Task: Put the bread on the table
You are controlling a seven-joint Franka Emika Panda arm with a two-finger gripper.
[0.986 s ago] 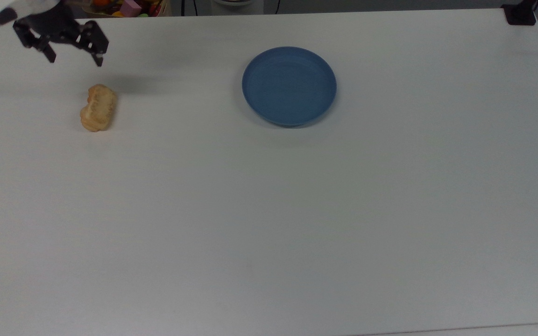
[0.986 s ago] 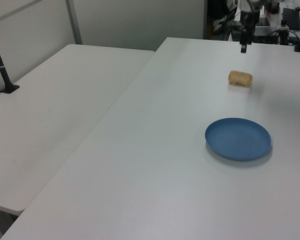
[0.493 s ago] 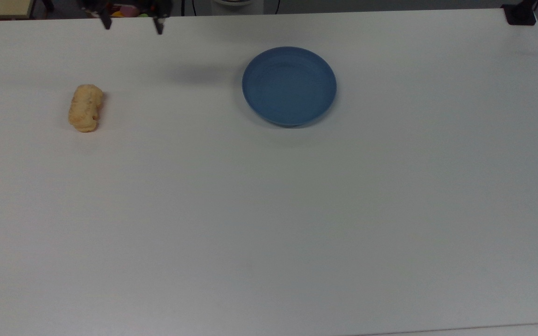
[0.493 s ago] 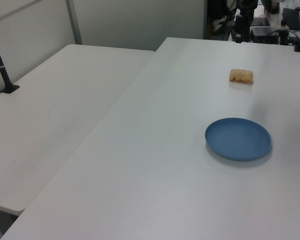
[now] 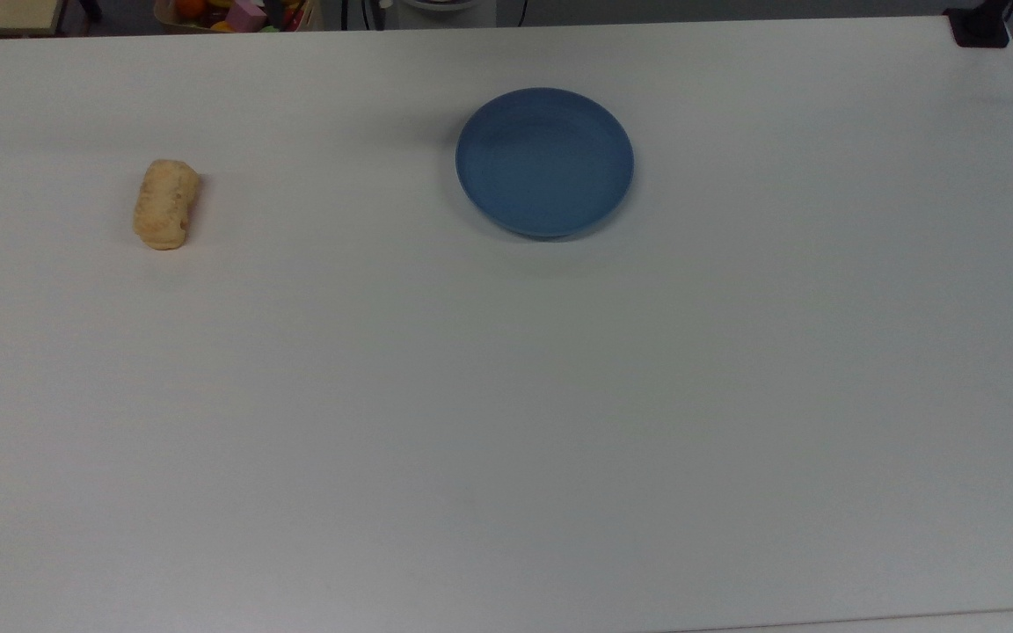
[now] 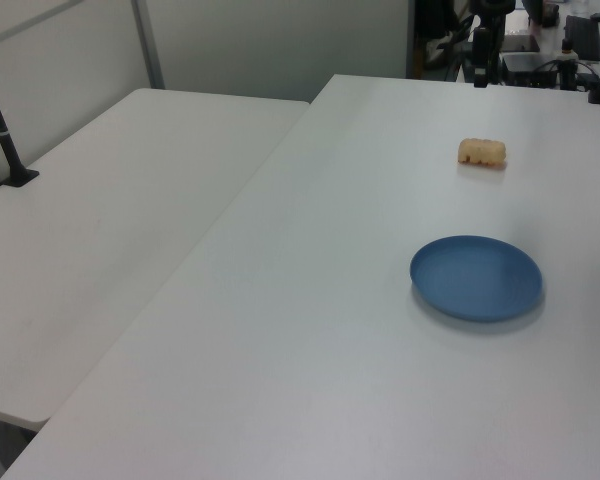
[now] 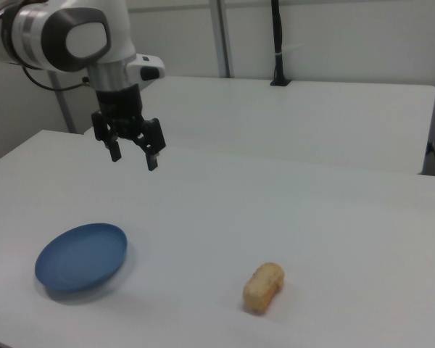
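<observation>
Tan bread (image 5: 167, 204) lay on white desk (image 5: 506, 396), well apart from plate (image 5: 544, 162). Gripper (image 7: 133, 155) hung above desk w/ fingers (image 7: 151, 160) apart, empty.

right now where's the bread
The bread lies on the table, at the top view's left, well apart from the blue plate; in the right view it sits at lower right.

You have one bread (image 5: 167, 204) roll, one blue plate (image 5: 545, 162), one gripper (image 7: 133, 155) on one arm (image 7: 65, 36), and two white tables: the near table (image 5: 506, 422) and a second table (image 6: 100, 230) beside it.
</observation>
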